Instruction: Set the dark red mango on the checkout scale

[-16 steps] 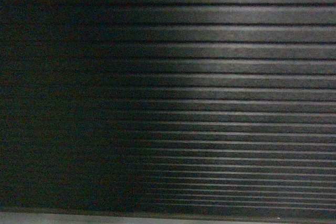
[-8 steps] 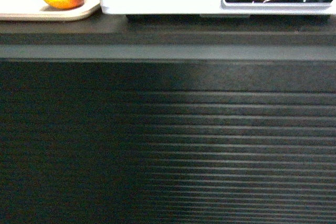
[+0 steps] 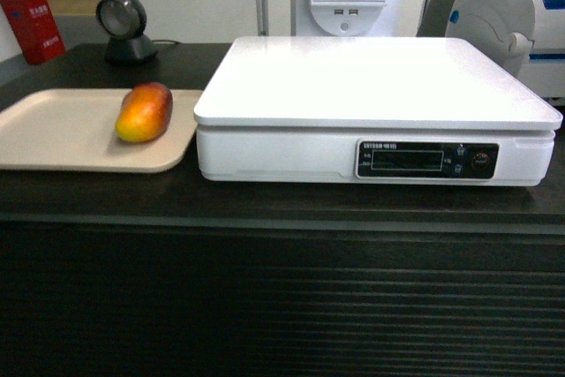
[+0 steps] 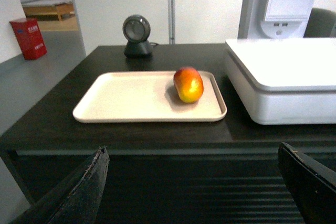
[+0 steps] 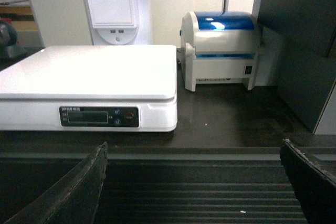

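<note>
The scale [image 5: 89, 85] sits on the dark checkout [image 5: 231, 124], display facing the camera. Just right of it stands a white printer [image 5: 220, 51] with a blue lid. The right gripper [image 5: 194, 192] is spread wide, its fingers [image 5: 68, 192] seemingly hanging before the ribbed front.

dark red mango [image 3: 144, 112], white scale [image 3: 371, 94], beige tray [image 3: 62, 130], dark ribbed counter [image 3: 282, 306]

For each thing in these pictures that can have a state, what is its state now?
dark red mango: lying on the beige tray, not held
scale: platform bare, display dark
left gripper: open, empty, short of the checkout
right gripper: open, empty
</note>
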Robot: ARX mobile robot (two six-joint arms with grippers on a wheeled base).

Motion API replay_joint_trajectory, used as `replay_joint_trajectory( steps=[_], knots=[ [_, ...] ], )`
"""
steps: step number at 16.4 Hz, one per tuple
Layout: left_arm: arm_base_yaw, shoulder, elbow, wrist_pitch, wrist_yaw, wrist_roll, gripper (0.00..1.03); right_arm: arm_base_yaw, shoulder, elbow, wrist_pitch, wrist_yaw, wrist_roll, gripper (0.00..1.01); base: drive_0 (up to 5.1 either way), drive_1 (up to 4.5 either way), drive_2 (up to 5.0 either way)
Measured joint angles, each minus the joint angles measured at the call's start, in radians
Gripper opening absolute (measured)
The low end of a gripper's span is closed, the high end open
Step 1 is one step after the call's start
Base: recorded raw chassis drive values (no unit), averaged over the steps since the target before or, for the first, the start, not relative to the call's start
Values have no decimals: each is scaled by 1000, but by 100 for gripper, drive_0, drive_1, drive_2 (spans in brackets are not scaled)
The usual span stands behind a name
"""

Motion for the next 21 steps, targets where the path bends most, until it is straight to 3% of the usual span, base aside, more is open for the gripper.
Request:
replay_joint_trajectory(
  steps=[21],
  knots=[
    [0, 0, 0, 0, 1, 0, 98, 0, 0, 0, 0, 1, 1, 98, 0, 0, 0]
  ],
)
